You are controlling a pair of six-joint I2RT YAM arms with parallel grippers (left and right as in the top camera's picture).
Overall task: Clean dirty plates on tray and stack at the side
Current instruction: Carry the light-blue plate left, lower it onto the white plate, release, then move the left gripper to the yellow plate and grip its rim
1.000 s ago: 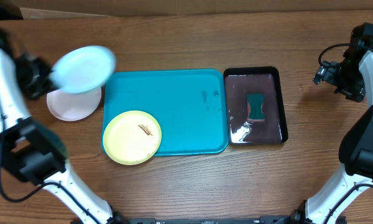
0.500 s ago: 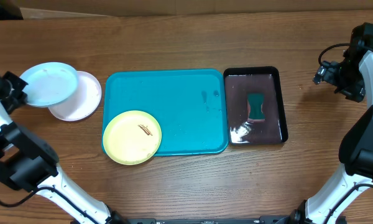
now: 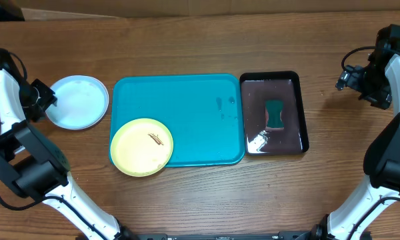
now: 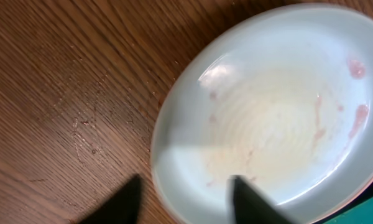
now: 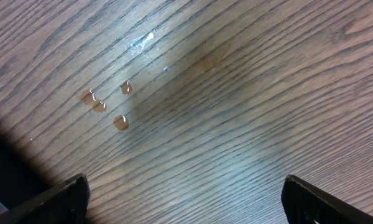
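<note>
Finds the light blue plate (image 3: pixel 79 101) lying flat on the table (image 3: pixel 187 200), just beside the left rim of the tray (image 3: pixel 187 100) but off it, a fitting spot for a stack at the side. Shows, at its edge in the left wrist view, only a pale pinkish sliver (image 4: pixel 367 190), probably the white plate nested underneath; cannot tell more with so much of it covered. Places the left tool (image 4: pixel 186 182) at the plate's outer rim, on the side away from the tray, with fingers (image 4: pixel 127 202) apart, the rim between them and no squeeze on it as far as can be seen. Comes in pointing nearly straight down, a thin rim being the only handhold on a flat plate. Judged to be at the set-down of this plate. Notes faint pink marks on the plate's inside, so perhaps not wholly clean. Has the yellow-green plate (image 3: pixel 141 147) on the tray corner nearest the left arm, hanging a little over the rim and bearing a brown smear (image 3: pixel 157 139); judged the one left to wipe. Has the sponge (image 3: pixel 274 113) lying in the black tray (image 3: pixel 300 107), in what looks like shallow water, just right of the tray and handy for the right arm. Holds the right tool (image 5: pixel 185 186) wide apart and empty over bare table with a few droplets (image 5: pixel 105 102), well clear of both trays and out of the other arm's way.
</note>
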